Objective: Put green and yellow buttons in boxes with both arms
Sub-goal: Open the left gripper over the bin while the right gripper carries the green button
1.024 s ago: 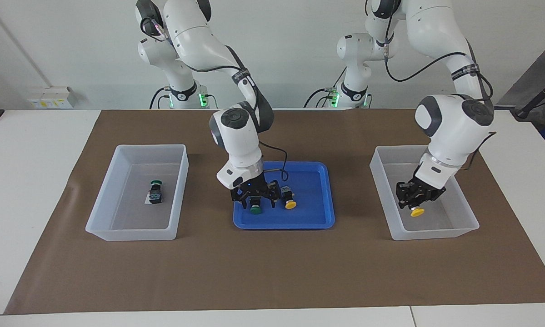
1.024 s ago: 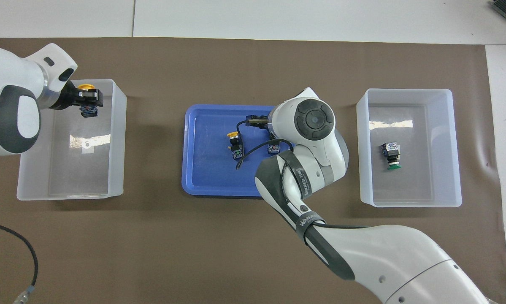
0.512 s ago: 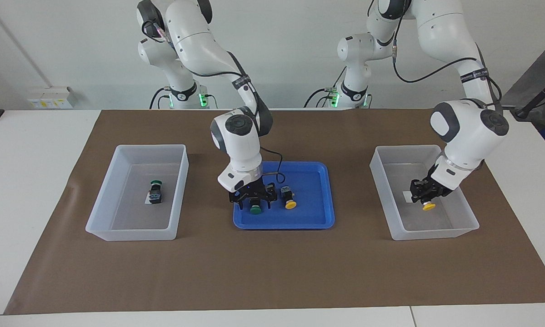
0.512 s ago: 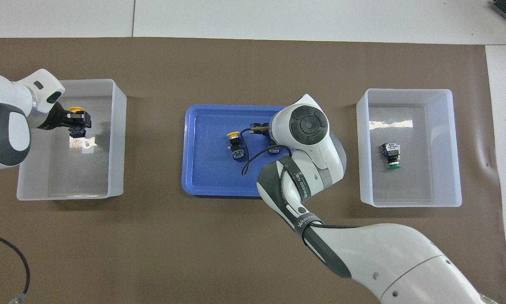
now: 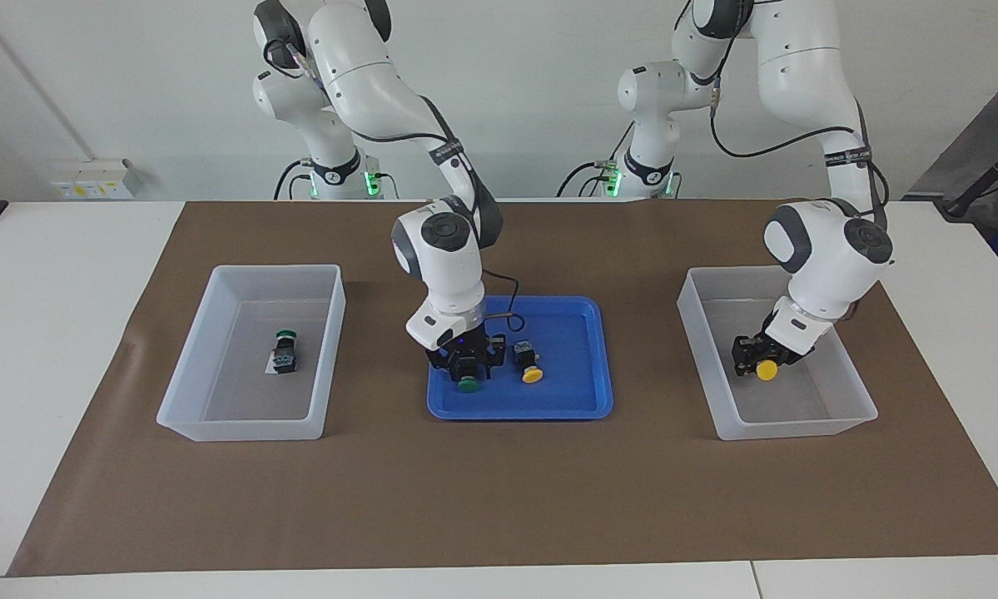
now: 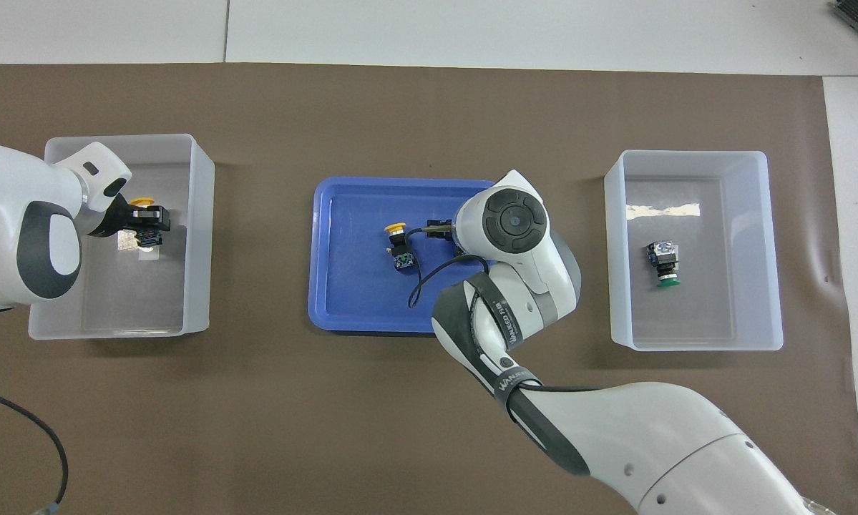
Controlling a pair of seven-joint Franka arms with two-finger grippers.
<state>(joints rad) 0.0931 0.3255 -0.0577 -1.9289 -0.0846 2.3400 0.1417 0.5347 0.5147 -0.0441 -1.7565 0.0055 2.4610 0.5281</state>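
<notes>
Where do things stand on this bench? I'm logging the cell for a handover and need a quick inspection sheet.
Surface: brown mat over a white table.
Job's things: green button lies in one box; second green button and loose yellow button in the blue tray; second yellow button being released inside the other box.
Clutter: nothing seen.
Grippers: right gripper closing on the green button in the tray; left gripper opening on its yellow button.
Cables: black cable loops over the tray.
Surroundings: white wall, socket box.
</notes>
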